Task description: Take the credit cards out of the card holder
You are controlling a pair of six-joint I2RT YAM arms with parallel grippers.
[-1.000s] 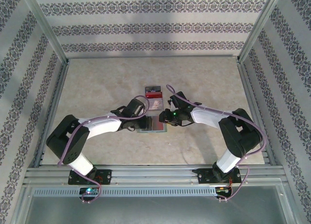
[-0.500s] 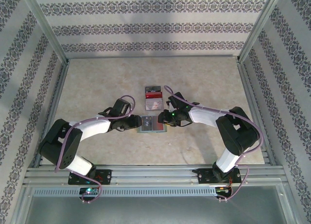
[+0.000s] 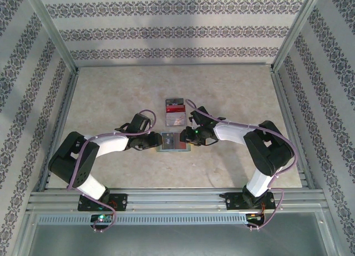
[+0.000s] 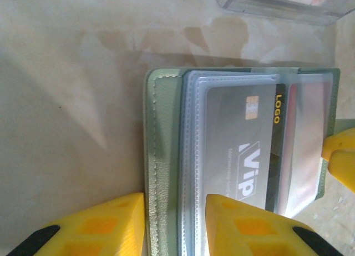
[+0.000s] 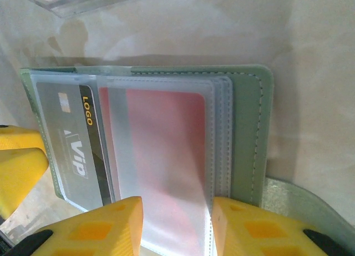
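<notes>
The holder (image 3: 173, 142) lies open and flat on the bench (image 3: 233, 95), between the two arms. Its clear sleeves face up.

The left fingers (image 4: 100, 228) are at the holder's left end. They are spread, with its stitched green edge strip and the sleeve seams in the gap between them. The outer finger sits on the bench, just against the holder's edge. The inner one sits over the sleeve that covers the grey card (image 4: 249, 150). That card is in its pocket in the holder's left half, with its chip and yellow lettering showing through the plastic.

The right fingers (image 5: 100, 228) are at the holder's right end, also spread. One sits over the sleeve holding the red card (image 5: 161, 139), the other by the corner of the holder's green outer strip. The sleeve edges lie in the gap between them. The red card is tucked in its pocket in the holder's right half, just beside the grey one.

Beyond the holder's far side, a clear plastic box stands on the bench near it. A loose red card (image 3: 175, 105) lies just past that, farther from the holder.
</notes>
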